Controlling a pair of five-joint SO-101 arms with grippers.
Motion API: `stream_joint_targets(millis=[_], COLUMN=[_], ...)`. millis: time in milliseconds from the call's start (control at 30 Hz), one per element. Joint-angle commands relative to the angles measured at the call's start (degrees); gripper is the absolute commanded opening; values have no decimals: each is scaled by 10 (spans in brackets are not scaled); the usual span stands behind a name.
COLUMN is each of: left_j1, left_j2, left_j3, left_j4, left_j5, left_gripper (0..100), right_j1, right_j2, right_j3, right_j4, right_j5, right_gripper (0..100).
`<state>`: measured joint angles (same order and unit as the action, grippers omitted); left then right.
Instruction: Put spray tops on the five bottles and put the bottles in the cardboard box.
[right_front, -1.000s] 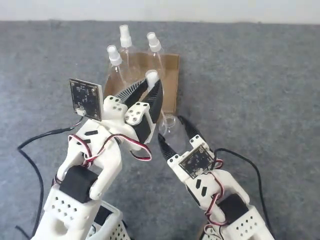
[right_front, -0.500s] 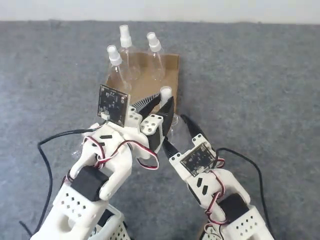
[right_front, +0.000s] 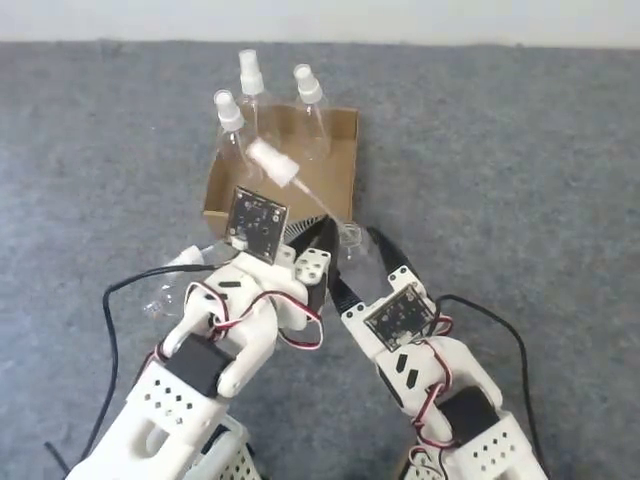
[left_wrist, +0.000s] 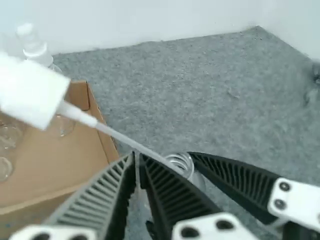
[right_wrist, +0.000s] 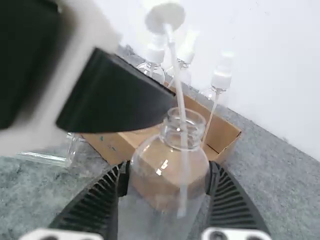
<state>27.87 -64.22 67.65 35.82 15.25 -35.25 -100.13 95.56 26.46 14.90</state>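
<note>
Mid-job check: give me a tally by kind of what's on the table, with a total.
Brown cardboard box: 1
Clear plastic bottles: 5, three capped in the box, one open bottle in the right tool, one lying bottle by the left arm.
White spray tops: 5 seen, four fitted, one loose spray top with its tube in the open bottle.
Total: 11

surface: grey carpeted table (right_front: 500, 150) | on it: cardboard box (right_front: 338, 165) | apparently a toppled bottle (right_front: 165, 300)

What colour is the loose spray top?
The spray top is white; it shows best in the left wrist view.
</note>
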Motion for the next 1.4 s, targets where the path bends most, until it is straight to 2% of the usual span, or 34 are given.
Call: stream_joint_targets(millis=[0,267,500,733,1100,1367], left_j1=[4,6,7,4,2,-108], left_j2=[-9,-10,-10,-10,-37,-224], left_j3=[-10,-42,-88,-117,-122,-53], left_j4=[-20,28,99,164,219,219], left_j5=[-7,-9,-59,-73,-108,-110], left_gripper=[12,12,17,170,170,170], right_j1=[2,2,3,26,30,31], right_j2=[-27,-27,-27,-27,-27,-28], right_j3=[9,9,8,9,1,-6], right_j4=[-7,-7,-7,-24,-31,-30], right_j5=[1,1,1,-4,-4,-4], right_gripper=[100,100,100,100,100,100])
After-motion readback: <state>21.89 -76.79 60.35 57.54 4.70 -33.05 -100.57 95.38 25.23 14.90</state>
